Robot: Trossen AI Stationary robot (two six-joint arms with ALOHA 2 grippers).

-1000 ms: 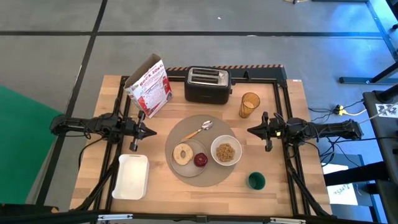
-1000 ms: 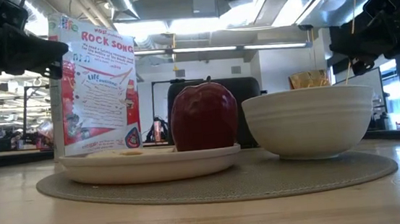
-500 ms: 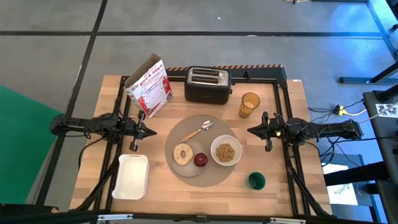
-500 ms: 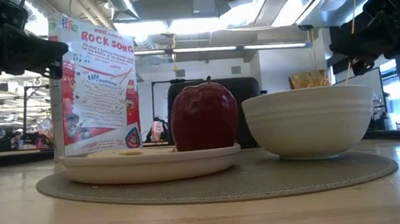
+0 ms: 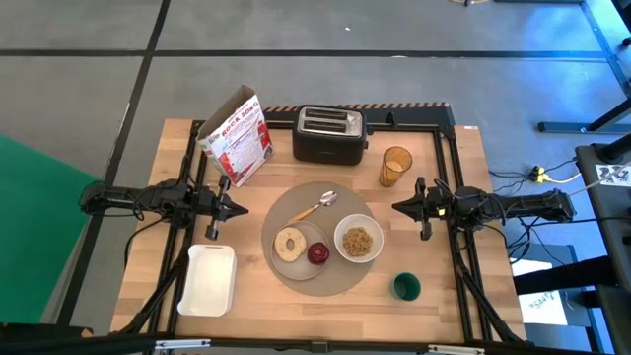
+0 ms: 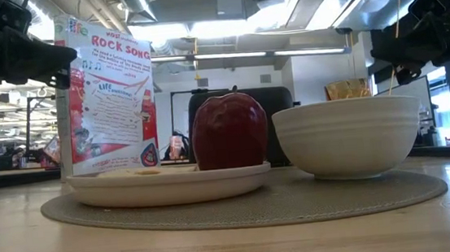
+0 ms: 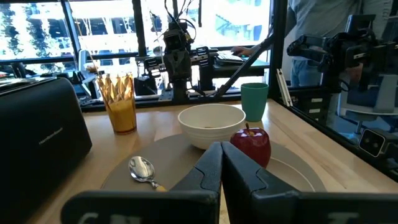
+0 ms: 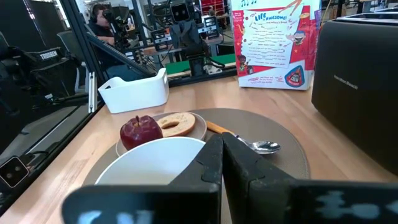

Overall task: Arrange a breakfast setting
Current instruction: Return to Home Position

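A round grey placemat lies mid-table. On it sit a small white plate with a tan bagel ring and a red apple, a white bowl with cereal, and a metal spoon. My left gripper is shut and empty, raised left of the mat. My right gripper is shut and empty, raised right of the mat. The apple, the bowl and the spoon show in the left wrist view; the bagel shows in the right wrist view.
A cereal box and a black toaster stand at the back. A glass of orange drink is at the back right, a green cup at the front right, a white tub at the front left. A person sits beyond the table.
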